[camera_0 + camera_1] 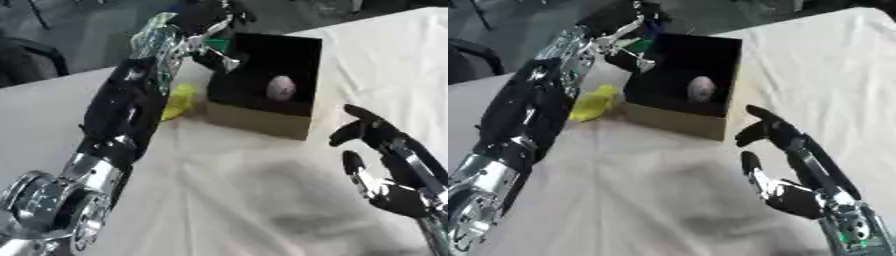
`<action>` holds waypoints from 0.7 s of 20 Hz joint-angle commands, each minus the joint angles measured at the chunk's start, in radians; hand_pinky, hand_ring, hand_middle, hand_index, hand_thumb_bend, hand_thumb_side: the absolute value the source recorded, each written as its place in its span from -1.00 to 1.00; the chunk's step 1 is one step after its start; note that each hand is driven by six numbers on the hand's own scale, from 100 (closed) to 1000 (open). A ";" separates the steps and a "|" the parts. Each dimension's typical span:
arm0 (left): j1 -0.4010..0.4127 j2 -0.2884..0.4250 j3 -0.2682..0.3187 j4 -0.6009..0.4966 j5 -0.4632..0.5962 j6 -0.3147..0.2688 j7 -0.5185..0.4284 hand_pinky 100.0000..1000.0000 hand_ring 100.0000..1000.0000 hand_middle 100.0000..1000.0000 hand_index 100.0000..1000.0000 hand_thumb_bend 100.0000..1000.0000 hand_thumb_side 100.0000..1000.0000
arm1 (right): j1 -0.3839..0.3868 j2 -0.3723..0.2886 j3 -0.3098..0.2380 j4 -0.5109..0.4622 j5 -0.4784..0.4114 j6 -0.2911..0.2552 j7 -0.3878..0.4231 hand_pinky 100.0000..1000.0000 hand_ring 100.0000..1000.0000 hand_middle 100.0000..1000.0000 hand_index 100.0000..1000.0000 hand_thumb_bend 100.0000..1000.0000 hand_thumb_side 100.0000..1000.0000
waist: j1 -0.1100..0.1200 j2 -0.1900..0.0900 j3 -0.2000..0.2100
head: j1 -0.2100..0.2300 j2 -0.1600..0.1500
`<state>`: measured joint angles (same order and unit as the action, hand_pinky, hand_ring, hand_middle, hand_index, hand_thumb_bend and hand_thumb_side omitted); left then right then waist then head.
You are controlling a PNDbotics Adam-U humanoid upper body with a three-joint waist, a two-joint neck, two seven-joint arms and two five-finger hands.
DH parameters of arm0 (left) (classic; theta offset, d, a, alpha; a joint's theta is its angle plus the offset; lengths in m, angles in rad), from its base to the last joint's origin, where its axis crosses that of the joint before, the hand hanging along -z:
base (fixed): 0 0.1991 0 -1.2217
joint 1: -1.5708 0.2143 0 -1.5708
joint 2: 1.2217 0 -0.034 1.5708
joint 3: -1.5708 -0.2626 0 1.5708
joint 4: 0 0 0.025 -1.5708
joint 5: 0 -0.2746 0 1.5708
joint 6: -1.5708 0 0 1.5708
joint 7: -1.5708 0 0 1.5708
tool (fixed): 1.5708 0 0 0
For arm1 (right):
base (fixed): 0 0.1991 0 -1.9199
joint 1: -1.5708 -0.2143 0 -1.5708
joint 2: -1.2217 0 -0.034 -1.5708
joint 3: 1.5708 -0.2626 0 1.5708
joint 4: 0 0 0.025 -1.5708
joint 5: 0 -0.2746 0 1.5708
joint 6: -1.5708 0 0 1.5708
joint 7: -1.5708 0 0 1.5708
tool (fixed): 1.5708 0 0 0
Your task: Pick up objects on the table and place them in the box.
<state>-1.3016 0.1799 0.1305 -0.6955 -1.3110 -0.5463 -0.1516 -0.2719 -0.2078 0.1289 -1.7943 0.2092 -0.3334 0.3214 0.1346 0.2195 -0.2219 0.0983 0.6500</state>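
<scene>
The bench [289, 200], draped in a pale, wrinkled cloth, fills most of what I can see, tilted a little askew. On it, toward the far side, stands the box [262, 122]: dark inside, tan cardboard on its near wall, its opening turned up. A pale, speckled, egg-shaped object [281, 87] already lies on the box floor, near the middle. The robot's left arm [122, 115] runs long up the left side, black and silver, reaching to the box's far left corner, and it hides part of the bench behind it. The left hand [627, 37] sits right at that corner, over the rim; something green [639, 46] shows among its fingers, though I cannot tell whether they are closed on it or how far the hand is open. Just beside the box's left wall, on the bench and partly tucked behind the left forearm, lies a yellow object [593, 102], soft-looking and crumpled; it is below the left hand and close to the arm, not touched by the hand. The right hand [785, 192] shows at the lower right, well clear of the box, palm turned inward, fingers slightly bent and spread with the thumb apart, holding nothing, and nothing lies between it and the box's near wall.
</scene>
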 commanded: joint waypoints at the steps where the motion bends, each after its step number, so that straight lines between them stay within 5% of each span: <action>1: -0.023 0.083 0.021 -0.036 0.028 -0.021 -0.096 0.48 0.27 0.31 0.68 -0.30 -0.62 | -0.010 -0.008 -0.007 -0.012 -0.002 -0.002 -0.005 0.62 0.26 0.21 1.00 -1.00 -0.16 | -0.012 -0.018 0.005 | -0.005 -0.008; 14: 0.011 0.167 0.051 0.064 -0.107 -0.152 -0.376 0.41 0.19 0.23 0.61 0.06 -0.10 | -0.009 -0.010 -0.011 -0.013 0.002 -0.004 -0.009 0.62 0.26 0.22 1.00 -1.00 -0.16 | -0.021 -0.018 0.015 | -0.015 -0.009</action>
<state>-1.2727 0.3103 0.1680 -0.6316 -1.4029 -0.6453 -0.4626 -0.2720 -0.2081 0.1231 -1.7943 0.2093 -0.3361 0.3169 0.1243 0.2194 -0.2089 0.0850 0.6496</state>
